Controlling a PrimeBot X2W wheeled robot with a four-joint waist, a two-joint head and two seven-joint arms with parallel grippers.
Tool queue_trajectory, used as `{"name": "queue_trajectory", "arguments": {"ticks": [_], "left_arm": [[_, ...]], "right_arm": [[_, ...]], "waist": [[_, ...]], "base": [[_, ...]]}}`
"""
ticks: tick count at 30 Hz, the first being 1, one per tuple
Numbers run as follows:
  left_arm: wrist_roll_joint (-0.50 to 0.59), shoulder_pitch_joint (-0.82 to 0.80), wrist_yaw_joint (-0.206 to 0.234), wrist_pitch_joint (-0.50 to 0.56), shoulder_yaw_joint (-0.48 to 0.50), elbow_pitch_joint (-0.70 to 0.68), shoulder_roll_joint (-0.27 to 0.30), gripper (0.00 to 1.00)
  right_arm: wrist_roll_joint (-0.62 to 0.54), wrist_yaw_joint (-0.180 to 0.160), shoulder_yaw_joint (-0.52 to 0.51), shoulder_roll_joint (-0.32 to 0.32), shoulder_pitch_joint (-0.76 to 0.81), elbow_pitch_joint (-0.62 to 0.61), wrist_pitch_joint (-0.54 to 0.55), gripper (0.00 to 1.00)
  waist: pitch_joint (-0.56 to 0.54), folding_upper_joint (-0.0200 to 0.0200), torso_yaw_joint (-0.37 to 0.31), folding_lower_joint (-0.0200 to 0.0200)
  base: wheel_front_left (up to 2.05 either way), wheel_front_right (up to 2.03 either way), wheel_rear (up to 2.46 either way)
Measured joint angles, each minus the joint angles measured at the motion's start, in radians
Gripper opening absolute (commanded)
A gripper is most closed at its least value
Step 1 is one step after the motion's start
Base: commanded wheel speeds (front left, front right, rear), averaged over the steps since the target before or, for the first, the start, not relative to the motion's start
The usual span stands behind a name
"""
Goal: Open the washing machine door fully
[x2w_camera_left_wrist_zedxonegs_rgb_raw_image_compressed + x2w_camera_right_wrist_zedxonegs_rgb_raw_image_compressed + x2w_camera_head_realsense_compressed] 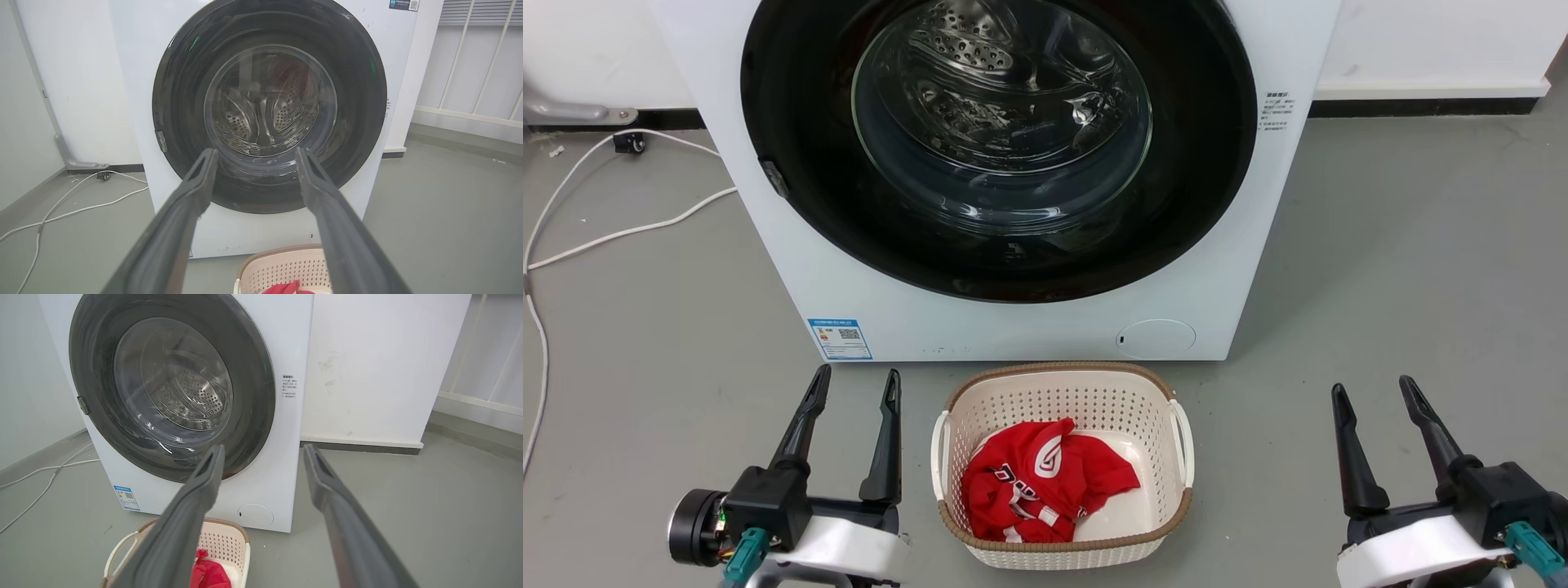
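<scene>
Plainly, the washing machine door (1001,139) sits shut, flush against the white front of the washing machine (784,269), at the far middle of the scene. Its glossy black ring spans almost the whole width of the machine, and the perforated steel drum (968,49) shows through the bulging glass centre. A small grey latch (774,178) sits at the door's left edge. Low on the machine's front, a blue label (840,338) is stuck at the left and a small round white flap (1156,338) lies at the right.

The left gripper (858,376) hangs near and to the left. It is released, its two dark fingers spread and grasping nothing, well apart from the door. The right gripper (1372,386) hangs near and to the right, likewise released and empty, over the grey floor (1405,269). Between them, just in front of the machine, stands a cream perforated basket (1058,400) with a brown woven rim. It holds a crumpled red garment (1037,478) with white markings. A white cable (605,237) trails across the floor left of the machine.
</scene>
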Motion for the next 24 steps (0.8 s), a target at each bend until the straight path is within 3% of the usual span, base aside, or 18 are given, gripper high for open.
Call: {"name": "queue_trajectory", "arguments": {"ticks": [20,21,22,24], "left_arm": [[0.037,0.008,-0.027,-0.014,0.02,0.01,-0.017,1.0],[0.036,0.009,-0.028,-0.014,0.021,0.011,-0.018,1.0],[0.036,0.009,-0.028,-0.014,0.023,0.011,-0.018,1.0],[0.036,0.01,-0.031,-0.014,0.025,0.013,-0.018,1.0]], "right_arm": [[-0.022,0.0,-0.003,0.001,0.002,0.015,-0.024,1.0],[-0.006,0.0,-0.002,0.001,0.002,0.018,-0.025,0.35],[0.002,0.0,-0.002,0.001,0.002,0.021,-0.025,0.0],[0.012,0.0,0.0,0.001,0.002,0.023,-0.025,0.0]], "waist": [[-0.001,0.0,0.003,0.0],[-0.001,0.0,0.003,0.0],[-0.002,0.0,0.003,0.0],[-0.002,0.0,0.003,0.0]], "base": [[0.0,0.0,0.0],[0.0,0.0,0.0],[0.0,0.0,0.0],[0.0,0.0,0.0]]}}
